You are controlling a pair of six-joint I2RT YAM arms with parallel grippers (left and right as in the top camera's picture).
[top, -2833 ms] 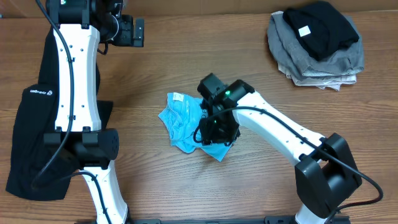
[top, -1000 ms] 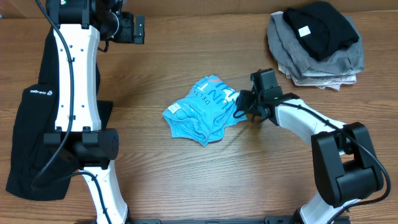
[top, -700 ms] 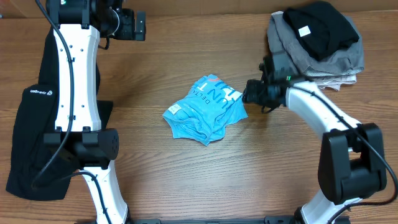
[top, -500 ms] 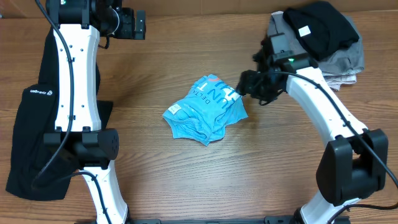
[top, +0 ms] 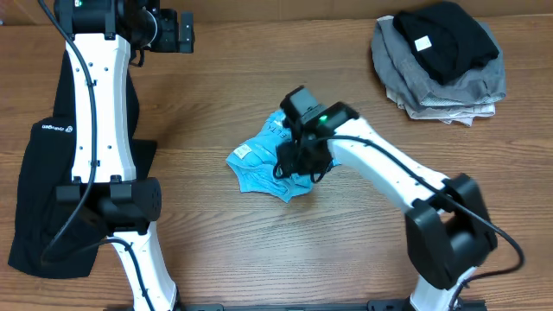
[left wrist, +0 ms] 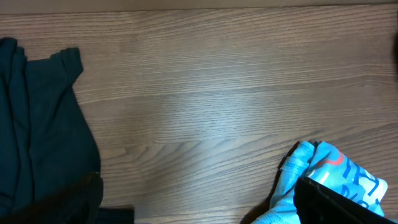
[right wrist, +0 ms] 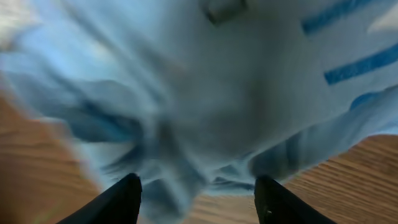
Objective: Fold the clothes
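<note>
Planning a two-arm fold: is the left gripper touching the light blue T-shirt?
No, the left gripper hangs at the far left, well apart from the light blue T-shirt under the right gripper.

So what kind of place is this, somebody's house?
Probably a robot lab, not a house: two white robot arms stand at a wooden table, with a crumpled blue T-shirt and a stack of clothes.

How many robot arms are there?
2. The left arm stands on the table's left side, over the black garment. The right arm reaches from the lower right to the blue T-shirt in the middle.
</note>
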